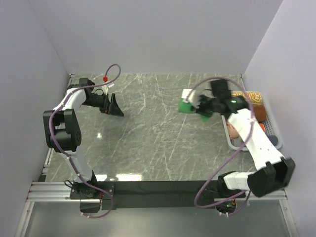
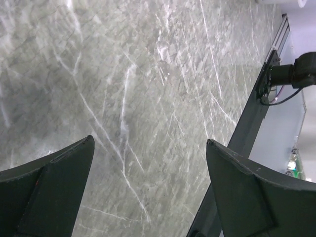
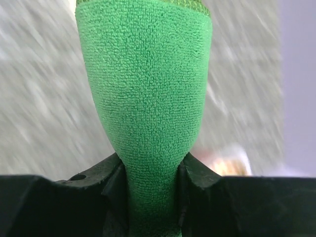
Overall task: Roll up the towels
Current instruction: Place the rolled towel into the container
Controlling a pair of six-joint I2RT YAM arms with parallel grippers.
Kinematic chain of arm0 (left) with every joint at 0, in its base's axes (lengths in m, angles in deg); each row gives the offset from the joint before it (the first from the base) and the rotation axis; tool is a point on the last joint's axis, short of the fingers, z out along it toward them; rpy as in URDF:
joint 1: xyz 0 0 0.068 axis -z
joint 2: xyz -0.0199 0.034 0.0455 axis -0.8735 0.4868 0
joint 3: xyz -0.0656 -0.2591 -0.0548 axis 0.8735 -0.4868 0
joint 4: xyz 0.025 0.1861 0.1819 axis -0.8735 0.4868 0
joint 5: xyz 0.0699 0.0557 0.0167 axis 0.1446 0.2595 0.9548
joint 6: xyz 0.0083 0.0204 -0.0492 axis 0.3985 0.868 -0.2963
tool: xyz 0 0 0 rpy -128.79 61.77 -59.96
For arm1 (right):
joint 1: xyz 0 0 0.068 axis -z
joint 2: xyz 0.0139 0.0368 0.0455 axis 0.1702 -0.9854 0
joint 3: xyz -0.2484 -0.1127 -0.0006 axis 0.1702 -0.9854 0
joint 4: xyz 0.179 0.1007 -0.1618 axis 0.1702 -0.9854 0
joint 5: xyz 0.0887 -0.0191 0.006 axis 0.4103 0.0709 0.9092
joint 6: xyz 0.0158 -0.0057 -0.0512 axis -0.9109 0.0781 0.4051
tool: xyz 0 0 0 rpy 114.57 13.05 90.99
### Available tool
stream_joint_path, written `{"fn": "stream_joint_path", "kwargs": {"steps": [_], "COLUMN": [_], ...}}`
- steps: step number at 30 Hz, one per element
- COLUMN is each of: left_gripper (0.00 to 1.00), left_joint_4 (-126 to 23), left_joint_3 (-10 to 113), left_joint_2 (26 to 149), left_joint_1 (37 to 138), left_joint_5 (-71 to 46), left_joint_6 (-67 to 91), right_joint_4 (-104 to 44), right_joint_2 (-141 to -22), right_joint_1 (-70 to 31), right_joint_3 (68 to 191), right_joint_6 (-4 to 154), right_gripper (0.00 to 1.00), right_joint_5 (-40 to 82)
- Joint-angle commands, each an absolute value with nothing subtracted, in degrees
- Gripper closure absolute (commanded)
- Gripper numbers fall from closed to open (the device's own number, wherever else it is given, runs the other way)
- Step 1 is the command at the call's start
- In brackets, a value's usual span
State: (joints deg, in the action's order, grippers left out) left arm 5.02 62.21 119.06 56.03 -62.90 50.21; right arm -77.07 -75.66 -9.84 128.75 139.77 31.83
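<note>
My right gripper [image 1: 196, 106] is shut on the bright green towel [image 1: 185, 106] and holds it bunched in the air over the right part of the table, left of the tray. In the right wrist view the green terry cloth [image 3: 145, 74] bulges out from between the two black fingers, which pinch it tight at my right gripper [image 3: 150, 185]. The background there is blurred. My left gripper [image 1: 116, 108] is open and empty over the left part of the table. Only bare marble shows between its fingers in the left wrist view [image 2: 149, 143].
A grey tray [image 1: 231, 139] at the right edge holds other towels: a yellow-striped one [image 1: 254, 97], a brown one [image 1: 260, 114], a pinkish one [image 1: 235, 129] and a blue-grey one [image 1: 272, 141]. A black rail [image 1: 158, 187] runs along the table's near edge. Walls close in the left, the back and the right.
</note>
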Motion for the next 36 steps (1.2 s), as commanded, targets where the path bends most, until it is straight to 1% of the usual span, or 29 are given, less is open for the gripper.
{"fn": "stream_joint_path", "kwargs": {"steps": [1, 2, 3, 5, 6, 9, 13, 19, 27, 29, 36], "left_gripper": [0.01, 0.0, 0.01, 0.01, 0.0, 0.01, 0.0, 0.0, 0.01, 0.01, 0.0], "left_joint_4": [3.34, 2.54, 2.01, 0.43, 0.07, -0.98, -2.3, -2.66, -1.6, -1.86, -0.55], "left_joint_3": [62.75, 61.96, 61.69, 60.9, 60.72, 60.2, 59.32, 59.58, 60.02, 59.76, 59.93], "left_joint_2": [114.83, 114.13, 113.68, 113.24, 113.07, 113.15, 113.33, 113.33, 113.15, 113.24, 114.2], "left_joint_1": [57.88, 58.58, 58.85, 59.38, 59.9, 60.52, 60.52, 61.93, 62.01, 62.01, 62.28], "left_joint_5": [-65.53, -65.62, -65.7, -65.88, -66.05, -66.84, -67.29, -67.02, -66.76, -66.76, -66.5], "left_joint_6": [51.28, 50.67, 50.32, 49.35, 49.0, 47.77, 46.89, 46.27, 46.54, 46.36, 46.36], "right_joint_4": [-87.57, -88.71, -90.55, -91.88, -92.84, -96.97, -96.99, -89.35, -84.24, -83.72, -74.76], "right_joint_2": [-68.71, -67.56, -65.9, -64.66, -64.39, -65.17, -67.63, -69.92, -75.02, -75.55, -75.11], "right_joint_1": [-0.51, 2.04, 7.81, 13.37, 18.8, 27.52, 35.79, 40.56, 46.44, 47.5, 51.11], "right_joint_3": [127.97, 127.71, 127.01, 126.39, 126.39, 126.56, 126.22, 120.86, 119.89, 119.54, 113.31], "right_joint_6": [155.13, 160.38, 163.13, 170.23, 172.71, 181.33, 189.77, 197.25, 201.21, 202.17, 206.48], "right_gripper": [1.0, 1.0, 1.0, 1.0, 1.0, 1.0, 1.0, 1.0, 1.0, 1.0, 1.0], "right_joint_5": [35.04, 35.04, 35.21, 35.65, 35.91, 35.66, 34.25, 32.23, 31.96, 31.87, 34.51]}}
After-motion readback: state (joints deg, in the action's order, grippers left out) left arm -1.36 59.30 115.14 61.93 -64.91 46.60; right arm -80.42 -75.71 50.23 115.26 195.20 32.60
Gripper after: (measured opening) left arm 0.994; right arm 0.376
